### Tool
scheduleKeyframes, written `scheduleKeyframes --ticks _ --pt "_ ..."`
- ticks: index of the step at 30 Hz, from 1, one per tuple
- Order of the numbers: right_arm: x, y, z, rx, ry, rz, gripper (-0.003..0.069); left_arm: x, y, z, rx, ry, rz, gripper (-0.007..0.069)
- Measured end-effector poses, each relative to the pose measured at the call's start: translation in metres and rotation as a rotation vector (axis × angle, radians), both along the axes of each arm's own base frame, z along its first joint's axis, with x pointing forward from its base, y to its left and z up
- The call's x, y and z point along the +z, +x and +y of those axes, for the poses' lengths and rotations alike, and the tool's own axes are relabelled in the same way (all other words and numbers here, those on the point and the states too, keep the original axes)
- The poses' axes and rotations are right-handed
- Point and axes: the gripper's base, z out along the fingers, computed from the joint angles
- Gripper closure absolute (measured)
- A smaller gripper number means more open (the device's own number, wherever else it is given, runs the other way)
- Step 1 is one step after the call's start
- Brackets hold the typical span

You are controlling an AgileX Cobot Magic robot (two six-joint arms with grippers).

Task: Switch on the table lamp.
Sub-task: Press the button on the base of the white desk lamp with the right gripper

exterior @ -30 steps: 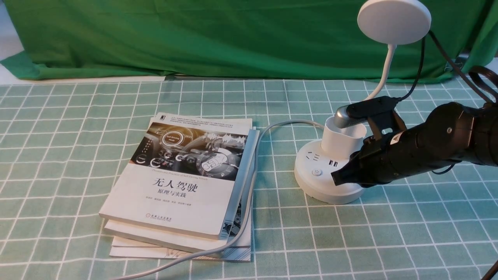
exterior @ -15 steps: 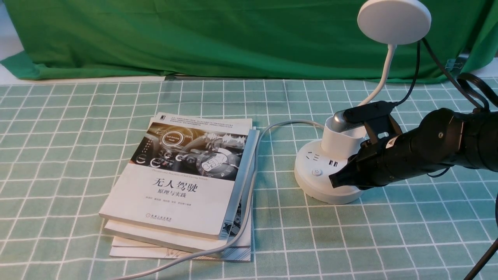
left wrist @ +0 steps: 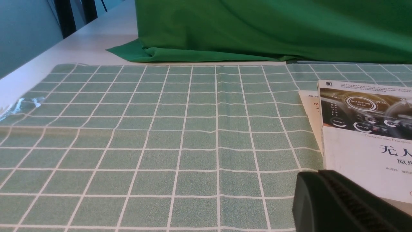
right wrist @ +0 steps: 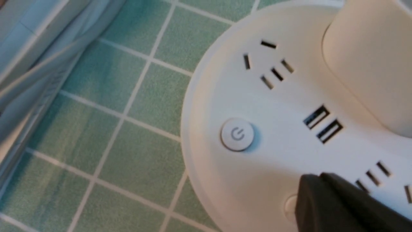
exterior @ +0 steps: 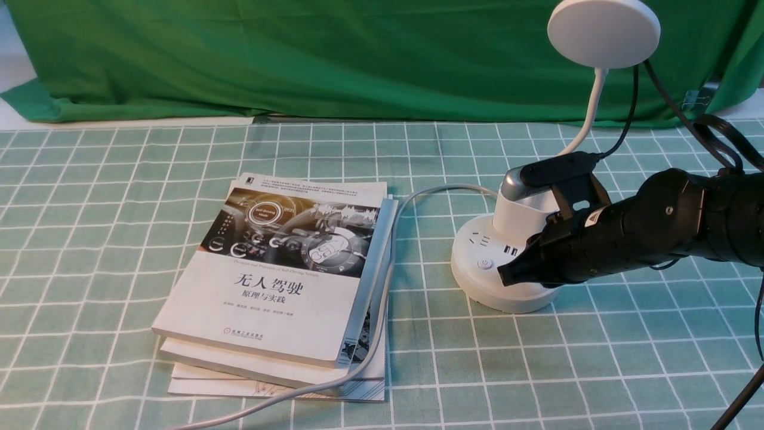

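The table lamp (exterior: 495, 295) stood near the right edge of the desk (exterior: 119, 239), about midway between its near and far edges, its round base on the checked cloth and its disc head (exterior: 603, 33) raised on a thin neck, with no glow to be seen; the right fingers (exterior: 519, 270), apparently pressed together into one dark tip, reached low over the near side of the base, just beside the power button (right wrist: 237, 134) and half covering a second, smaller button (right wrist: 290, 203); whether they touched the plastic could not be told; the left fingers (left wrist: 338, 206) hung apart over the cloth by a stack of books (exterior: 274, 286) near the middle of the desk, and whether they were released or clenched could not be told, since only one dark edge showed; a grey cord (exterior: 382, 310) ran from the base over the books toward the near edge; the press looked close but not yet made; the likeliest fault from here was a push on the wrong one of the two buttons, since they lay close together and the tip hid one; a tip landing off centre could also slide toward the socket slots (right wrist: 323, 124), or bear on the rim and tilt or shove the base; the arm, close beside the cup-shaped holder (exterior: 522, 218), could nudge it as it pushed in
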Motion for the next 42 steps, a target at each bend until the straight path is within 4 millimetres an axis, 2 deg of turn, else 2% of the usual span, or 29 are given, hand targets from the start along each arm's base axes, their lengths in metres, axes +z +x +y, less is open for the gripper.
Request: scheduleKeyframes --ticks 42 --pt "-0.0047 0.0015 0.0013 0.004 -0.003 0.022 0.0625 0.0000 0.0000 0.0000 0.000 0.000 0.000 0.0603"
